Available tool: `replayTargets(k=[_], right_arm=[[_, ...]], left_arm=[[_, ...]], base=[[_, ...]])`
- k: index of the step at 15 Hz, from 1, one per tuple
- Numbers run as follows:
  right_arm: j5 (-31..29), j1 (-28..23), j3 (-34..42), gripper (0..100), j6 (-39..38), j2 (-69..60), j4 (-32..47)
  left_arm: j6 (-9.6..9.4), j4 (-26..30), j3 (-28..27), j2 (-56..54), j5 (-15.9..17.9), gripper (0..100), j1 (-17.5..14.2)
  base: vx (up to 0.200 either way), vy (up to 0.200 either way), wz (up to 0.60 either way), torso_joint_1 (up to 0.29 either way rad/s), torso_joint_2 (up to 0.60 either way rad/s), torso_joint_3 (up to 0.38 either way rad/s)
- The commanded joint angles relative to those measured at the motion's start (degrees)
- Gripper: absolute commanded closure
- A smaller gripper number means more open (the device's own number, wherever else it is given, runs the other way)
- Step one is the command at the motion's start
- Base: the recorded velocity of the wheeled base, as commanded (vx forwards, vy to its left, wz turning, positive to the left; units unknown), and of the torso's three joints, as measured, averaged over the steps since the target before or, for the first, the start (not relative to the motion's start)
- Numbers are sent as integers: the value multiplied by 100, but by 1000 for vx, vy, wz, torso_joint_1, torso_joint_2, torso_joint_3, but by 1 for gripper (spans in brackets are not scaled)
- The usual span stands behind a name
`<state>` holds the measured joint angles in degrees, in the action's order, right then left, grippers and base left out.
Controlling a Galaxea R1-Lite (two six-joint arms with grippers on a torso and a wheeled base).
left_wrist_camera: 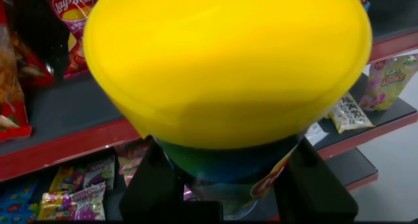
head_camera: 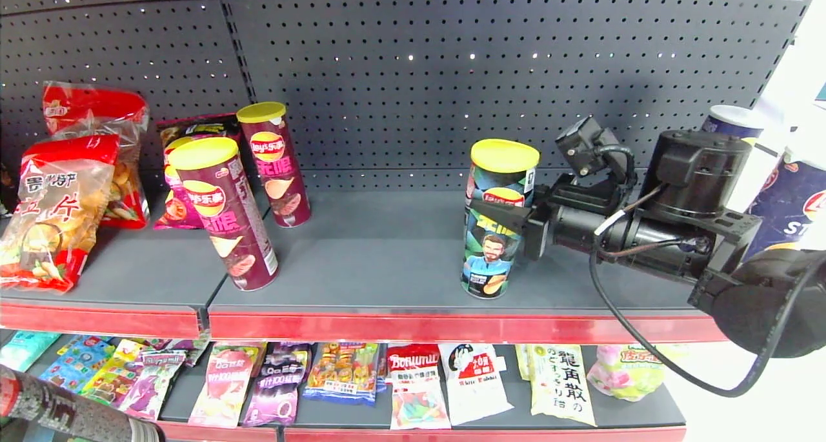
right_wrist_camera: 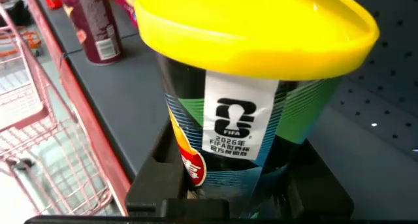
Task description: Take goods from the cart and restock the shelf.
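Two cans gripped: right gripper (head_camera: 502, 217) clamped side-on around upright can (head_camera: 488, 261) standing near shelf's (head_camera: 387, 255) front edge, long axis vertical; left gripper (left_wrist_camera: 228, 188) clenched on second can (left_wrist_camera: 228, 61), out before that edge.

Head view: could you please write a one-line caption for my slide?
Right gripper holds a yellow-lidded can upright at the shelf during restocking.

Right arm (head_camera: 645, 235) matte black, cylindrical joint housing, boxy wrist camera (head_camera: 584, 144), looping black cable (head_camera: 729, 391), black pincer (head_camera: 500, 211).
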<state>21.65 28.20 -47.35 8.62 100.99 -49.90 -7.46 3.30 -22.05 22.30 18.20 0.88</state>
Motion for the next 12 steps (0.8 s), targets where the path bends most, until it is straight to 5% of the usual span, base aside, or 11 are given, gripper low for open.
replayTargets(k=[1, 12], right_arm=[[6, 28, 129, 100, 8, 18, -3], [85, 186, 542, 100, 8, -290, -3]], left_arm=[[-1, 4, -1, 3, -1, 100, 0], [8, 4, 70, -24, -1, 100, 0]], base=[[0, 0, 0, 0, 0, 0], [0, 0, 0, 0, 0, 0]])
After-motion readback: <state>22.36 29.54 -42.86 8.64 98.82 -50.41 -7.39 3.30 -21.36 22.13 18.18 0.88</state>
